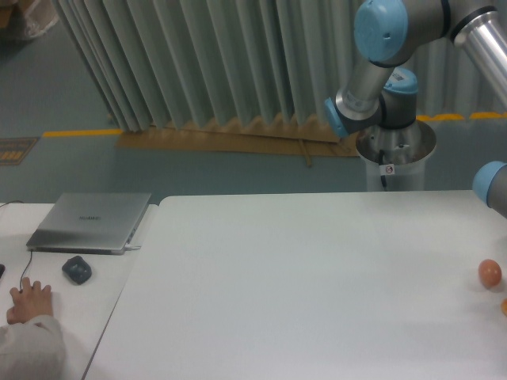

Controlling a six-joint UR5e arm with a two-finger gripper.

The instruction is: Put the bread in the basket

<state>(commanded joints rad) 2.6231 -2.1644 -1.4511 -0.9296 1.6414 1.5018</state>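
- One bread [504,305], a sliver at the table's [317,277] right edge, near one orange ball [489,273].
- One laptop [89,222], one mouse [77,270], one person's hand [32,301].
- One arm [380,47]; gripper out of view.

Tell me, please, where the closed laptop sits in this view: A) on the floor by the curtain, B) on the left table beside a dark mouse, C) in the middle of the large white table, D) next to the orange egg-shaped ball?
B: the closed laptop lies on the left table, with the dark mouse just in front of it.
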